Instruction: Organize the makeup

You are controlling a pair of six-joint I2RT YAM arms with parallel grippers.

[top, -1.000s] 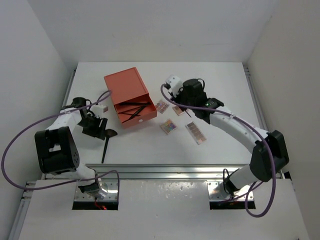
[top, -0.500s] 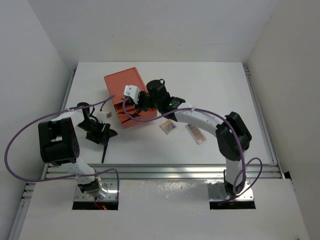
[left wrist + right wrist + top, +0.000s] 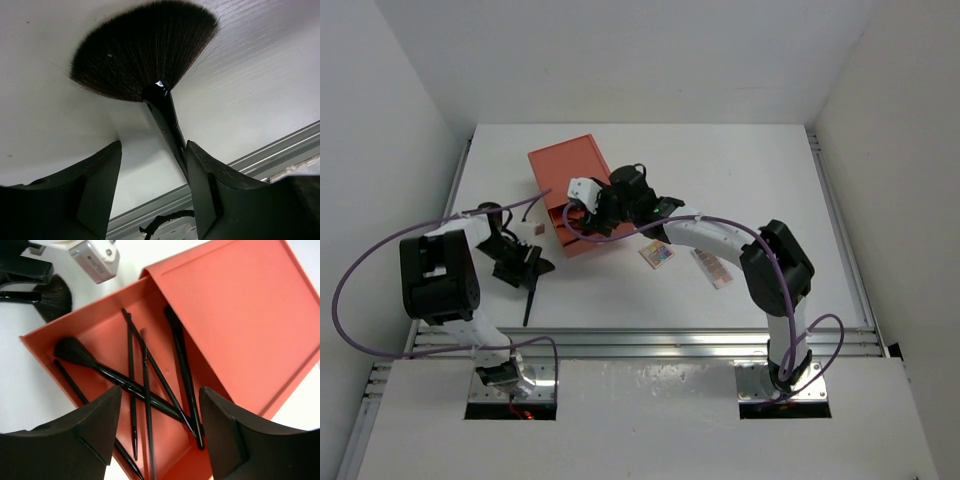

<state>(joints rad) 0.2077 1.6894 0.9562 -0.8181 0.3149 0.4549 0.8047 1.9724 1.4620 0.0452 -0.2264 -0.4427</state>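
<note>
The fan brush (image 3: 145,50) lies flat on the white table (image 3: 260,75), left of the orange drawer box (image 3: 570,165), with its bristles pointing away from the near rail. The left gripper (image 3: 152,155) straddles the handle with its jaws spread. The handle runs close along 1 finger but is not pinched. The step in hand looks like picking up this brush. Next, the jaws need to close on the handle and carry it to the open drawer (image 3: 95,325), where black brushes and pencils (image 3: 145,385) already lie crossed. The right gripper (image 3: 160,405) hovers over that drawer, spread and empty. 2 eyeshadow palettes (image 3: 657,254) lie on the table right of the box, and the right arm may hide others. The brush's handle end is cut off in the wrist view.
</note>
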